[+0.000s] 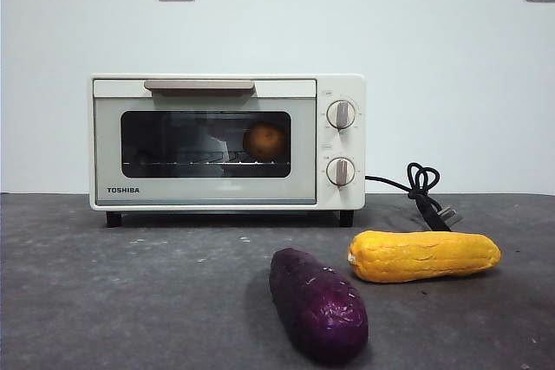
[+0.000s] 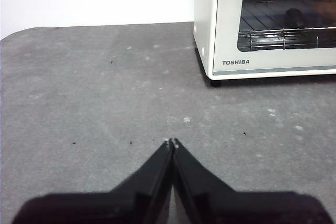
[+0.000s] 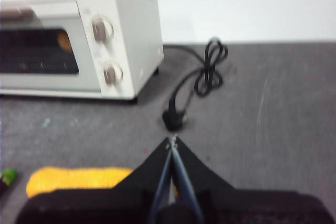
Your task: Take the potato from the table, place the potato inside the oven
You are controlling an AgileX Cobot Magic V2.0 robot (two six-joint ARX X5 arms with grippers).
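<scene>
Three food items and one oven on the table.

Item 1: potato. Sits inside the oven on the wire rack, toward the knob side, seen through the dark glass. Oven door is shut, handle up top.

Item 2: eggplant. Lies on the table in front of the oven, below its knob end, well apart from it.

Item 3: corn cob. Lies just beside the eggplant, out past the oven's knob side, near the cord and plug.

Left gripper: jaws pressed together, holding nothing, low over bare table off the oven's Toshiba-label corner, apart from it.

Right gripper: jaws closed tip to tip, empty, over the table off the oven's knob side, with the corn cob close under it and the plug just ahead.

Step in hand, as judged: placement looks complete, since the potato is in the oven with the door closed and both arms are drawn back. Next move likely calls for nothing beyond holding clear of the oven; no further grasp seems needed.
</scene>
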